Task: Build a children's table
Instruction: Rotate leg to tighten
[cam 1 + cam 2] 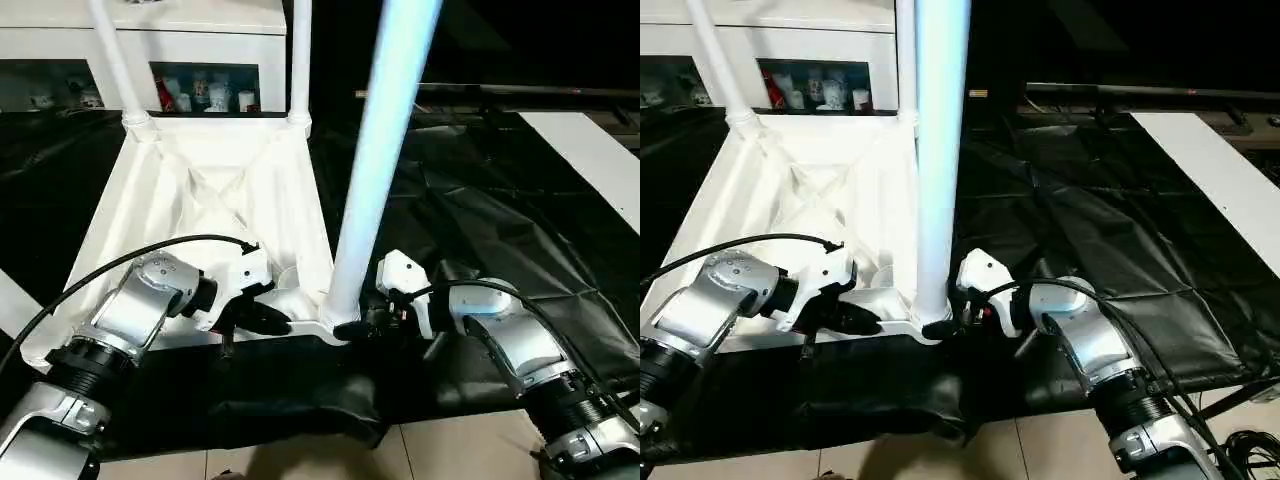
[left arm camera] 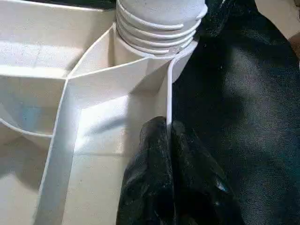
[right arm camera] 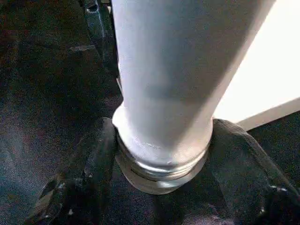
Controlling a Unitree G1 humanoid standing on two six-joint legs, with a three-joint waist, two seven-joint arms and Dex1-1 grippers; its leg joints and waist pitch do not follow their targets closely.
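Seen from the head: upturned children's table (image 1: 230, 190) lying ribbed underside up on the black-sheeted tabletop (image 1: 480, 220), long axis running away from the robot toward a white cabinet (image 1: 200, 40) with glass doors. Standing upright in the two far corner sockets: two far legs (image 1: 115, 60) (image 1: 300, 60). Rising from the near right corner: a third, the near leg (image 1: 385, 150), long axis close to vertical, leaning slightly to the robot's right in the left eye view and plumb in the right eye view, wide end down in the socket, top out of frame. Off to the right on the black sheet, well apart: a flat white board (image 1: 590, 160). Below the tabletop's near edge: pale floor tiles (image 1: 450, 450).

Shown closer by the left wrist view: left tool (image 2: 168, 125) pressed together, pinching the thin near rim wall of the children's table just beside the corner socket; threaded rings of the leg's base visible above the socket.

Shown closer by the right wrist view: right tool (image 3: 164, 131) straddling the foot of the near leg, one black finger (image 3: 93, 159) on each side, both touching the collar right above the threads, clasping it from the robot's right.
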